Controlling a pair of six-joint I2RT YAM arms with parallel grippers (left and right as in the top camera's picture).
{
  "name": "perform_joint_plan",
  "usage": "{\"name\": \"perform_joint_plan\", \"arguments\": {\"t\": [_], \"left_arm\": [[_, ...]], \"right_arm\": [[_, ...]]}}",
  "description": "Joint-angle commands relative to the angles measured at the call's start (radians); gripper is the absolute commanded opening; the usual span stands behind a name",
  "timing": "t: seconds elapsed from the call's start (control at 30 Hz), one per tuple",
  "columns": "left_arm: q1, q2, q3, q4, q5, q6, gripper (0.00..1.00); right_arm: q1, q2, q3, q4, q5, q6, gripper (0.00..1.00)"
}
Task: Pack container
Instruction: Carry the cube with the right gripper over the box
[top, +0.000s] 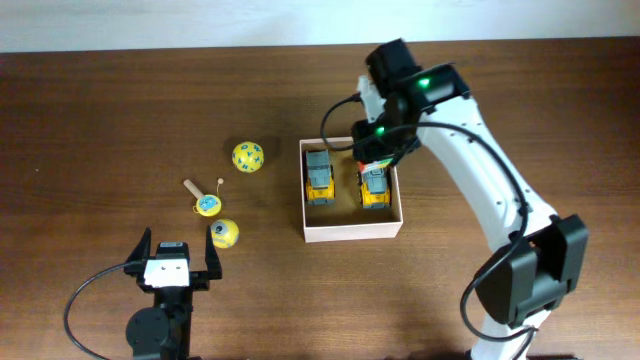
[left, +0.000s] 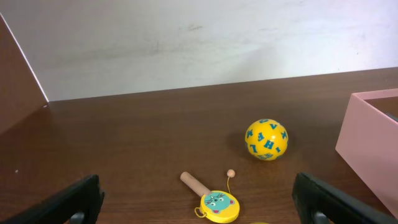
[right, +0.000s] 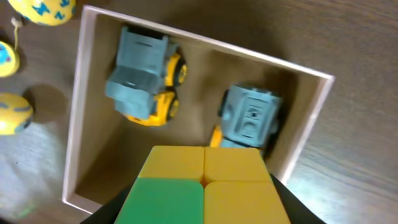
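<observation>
The container (top: 351, 232), a shallow square box with pale walls, holds two yellow-and-grey toy trucks: one on its left side (top: 319, 177), one on its right (top: 374, 186). My right gripper (top: 380, 150) hovers over the box's far right part, shut on a cube with yellow and green tiles (right: 205, 186). In the right wrist view the cube hangs above the box floor, in front of the trucks (right: 146, 74) (right: 252, 118). Near the front left, my left gripper (top: 170, 262) stands wide open with nothing between its fingers (left: 68, 202).
Left of the box lie a yellow ball with blue letters (top: 248, 157), a small yellow hand drum with a wooden handle (top: 207, 205) and a second yellow ball (top: 224, 234). The left wrist view shows the ball (left: 266, 139), the drum (left: 217, 206) and the box's pink wall (left: 367, 149).
</observation>
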Motion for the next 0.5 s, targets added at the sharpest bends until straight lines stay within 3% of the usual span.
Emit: {"name": "perform_joint_plan", "arguments": {"t": [0.0, 0.3, 0.47], "left_arm": [[-0.004, -0.003, -0.008, 0.000, 0.010, 0.016, 0.99], [-0.004, -0.003, -0.008, 0.000, 0.010, 0.016, 0.99], [-0.004, -0.003, -0.008, 0.000, 0.010, 0.016, 0.99]], "right_arm": [[0.048, -0.026, 0.011, 0.026, 0.072, 0.116, 0.43], [0.117, 0.016, -0.047, 0.138, 0.196, 0.269, 0.43], [0.117, 0.090, -0.047, 0.161, 0.202, 0.272, 0.43]]}}
